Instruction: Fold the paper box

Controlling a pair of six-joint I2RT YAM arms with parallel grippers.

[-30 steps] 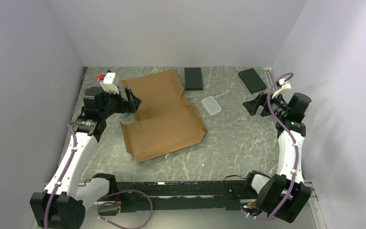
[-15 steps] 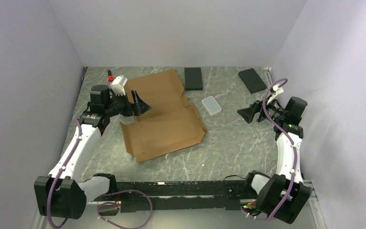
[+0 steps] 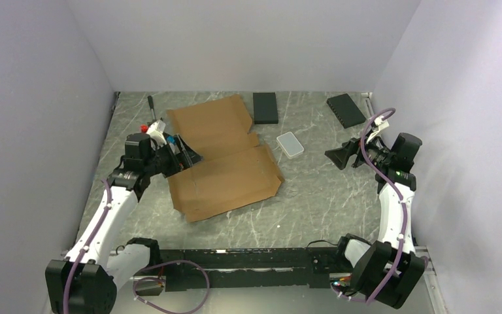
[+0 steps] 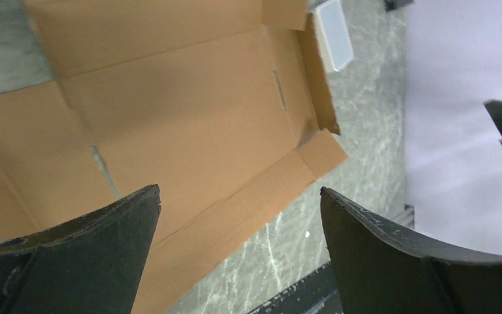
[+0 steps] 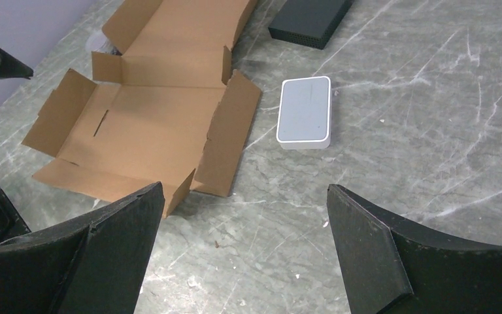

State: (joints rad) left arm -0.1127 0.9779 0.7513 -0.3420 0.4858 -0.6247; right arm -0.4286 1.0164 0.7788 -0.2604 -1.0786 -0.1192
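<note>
Paper box [image 3: 225,157] lies unfolded on the table [image 3: 327,196].
Left gripper [image 3: 188,152], jaws wide and empty, hovers over the box's left edge; right gripper [image 3: 332,156], equally wide, hangs well right of it; a white case [image 3: 290,144] sits just beside its right flap.

Unfolded paper box [image 5: 150,124] beside white case [image 5: 304,112]

Paper box [image 4: 189,131]: cropped top and left, left wrist view. Black slab [image 5: 310,19]: far end cropped, right wrist view.
</note>
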